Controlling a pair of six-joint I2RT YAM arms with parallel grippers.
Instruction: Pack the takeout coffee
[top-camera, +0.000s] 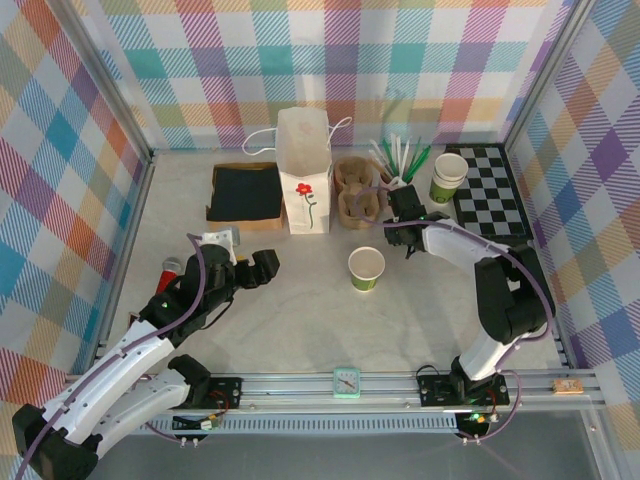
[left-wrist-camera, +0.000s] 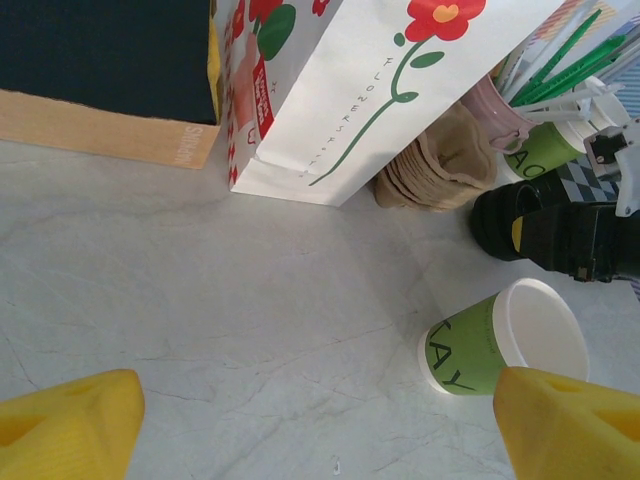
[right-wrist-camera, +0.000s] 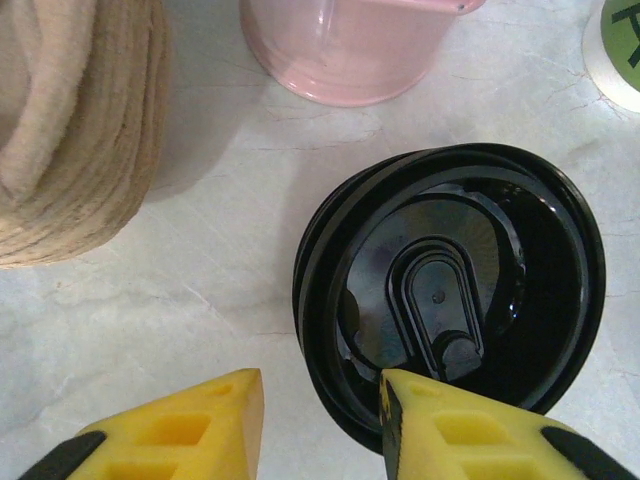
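**Right gripper (right-wrist-camera: 320, 405) astride the rim of the black lid (right-wrist-camera: 450, 290)**

Its two yellow fingers stand partly apart. One is over the lid's hollow and the other is outside it, above the table (right-wrist-camera: 200, 300), with a gap showing between that finger and the lid's wall. The lid lies on the table, and it is hard to tell whether it is one lid or a stack. Just beyond it are one pink cup (right-wrist-camera: 350, 50), its top cut off, and one pile of brown pulp trays (right-wrist-camera: 70, 130). One lidless cup (top-camera: 366, 268) stands alone mid-table, apart from the lid. One flowered white bag (top-camera: 305, 170) stands upright behind it, and one stack of cups (top-camera: 449, 177) is further right. The left gripper (left-wrist-camera: 320, 410) hangs wide open, holding nothing.
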